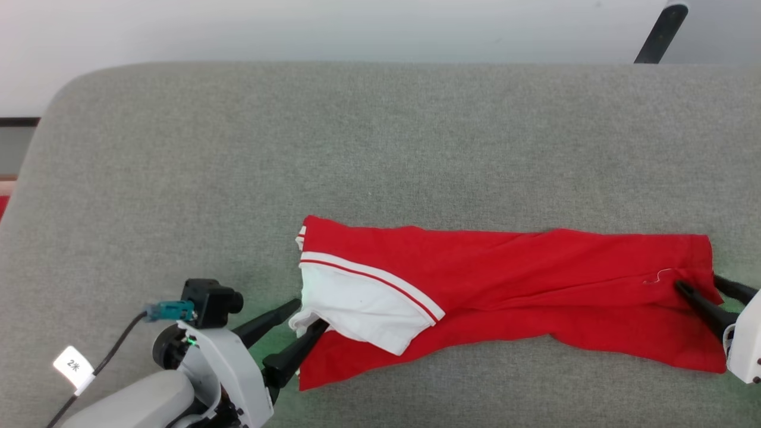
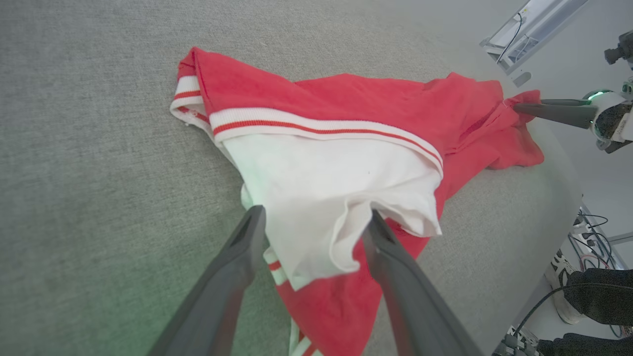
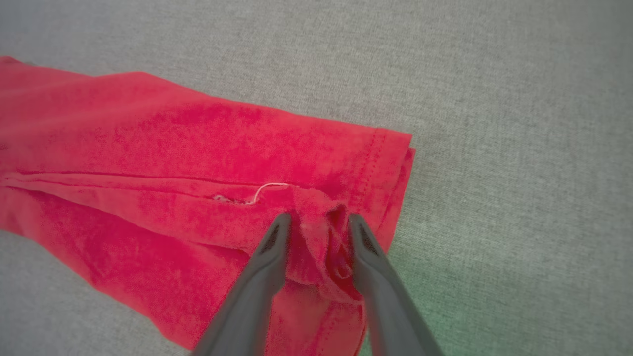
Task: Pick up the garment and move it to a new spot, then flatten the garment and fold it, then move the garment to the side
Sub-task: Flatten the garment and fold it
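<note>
The garment (image 1: pixel 505 279) lies folded into a long red strip across the grey padded table (image 1: pixel 357 148). Its white sleeve (image 1: pixel 357 303), edged in red-white striped trim, is at the strip's left end. My left gripper (image 1: pixel 306 316) stands open at that end, its two fingers straddling the sleeve's loose edge (image 2: pixel 316 247) in the left wrist view. At the right end my right gripper (image 1: pixel 697 281) is open, with a bunched fold of the red hem (image 3: pixel 321 242) between its fingers. The garment's lettering is hidden.
The table's rounded left edge (image 1: pixel 35 178) and far edge (image 1: pixel 380 64) border a pale floor. A dark pole (image 1: pixel 660 35) stands beyond the far right corner. Off the table's edge in the left wrist view are cables (image 2: pixel 588 227) and a person's shoe (image 2: pixel 561 291).
</note>
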You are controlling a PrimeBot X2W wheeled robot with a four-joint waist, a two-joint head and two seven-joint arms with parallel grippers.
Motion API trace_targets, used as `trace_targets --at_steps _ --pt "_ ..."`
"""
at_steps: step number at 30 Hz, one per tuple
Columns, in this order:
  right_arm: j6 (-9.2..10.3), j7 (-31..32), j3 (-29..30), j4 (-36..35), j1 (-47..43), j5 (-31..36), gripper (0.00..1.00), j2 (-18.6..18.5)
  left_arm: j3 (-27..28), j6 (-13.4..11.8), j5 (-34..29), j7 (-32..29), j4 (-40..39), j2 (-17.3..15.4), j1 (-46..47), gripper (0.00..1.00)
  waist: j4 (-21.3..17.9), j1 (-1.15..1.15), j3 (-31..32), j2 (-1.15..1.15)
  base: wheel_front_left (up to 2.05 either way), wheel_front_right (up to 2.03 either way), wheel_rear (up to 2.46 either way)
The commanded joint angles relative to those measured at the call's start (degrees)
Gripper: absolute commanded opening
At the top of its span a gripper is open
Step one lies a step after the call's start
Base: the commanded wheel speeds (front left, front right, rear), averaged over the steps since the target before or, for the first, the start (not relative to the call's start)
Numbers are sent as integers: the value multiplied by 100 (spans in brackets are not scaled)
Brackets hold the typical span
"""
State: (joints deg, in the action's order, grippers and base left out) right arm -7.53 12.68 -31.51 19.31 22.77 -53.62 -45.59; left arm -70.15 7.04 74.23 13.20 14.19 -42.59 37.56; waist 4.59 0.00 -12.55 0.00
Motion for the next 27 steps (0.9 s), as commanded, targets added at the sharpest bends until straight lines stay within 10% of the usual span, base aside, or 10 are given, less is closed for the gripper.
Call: trace_targets --at_steps 1,16,27 --pt "9 -23 59 7 -84 -42 100 21 28 9 -48 48 15 2 -26 100 23 0 78 0 0 0 0" --pt "10 391 559 331 -408 -457 100 147 1113 -602 -209 196 -282 127 -804 100 294 0 635 0 0 0 0" --pt "10 1193 1139 932 -612 -858 100 25 3638 -904 -1931 193 -540 1166 -2405 100 1010 0 621 0 0 0 0"
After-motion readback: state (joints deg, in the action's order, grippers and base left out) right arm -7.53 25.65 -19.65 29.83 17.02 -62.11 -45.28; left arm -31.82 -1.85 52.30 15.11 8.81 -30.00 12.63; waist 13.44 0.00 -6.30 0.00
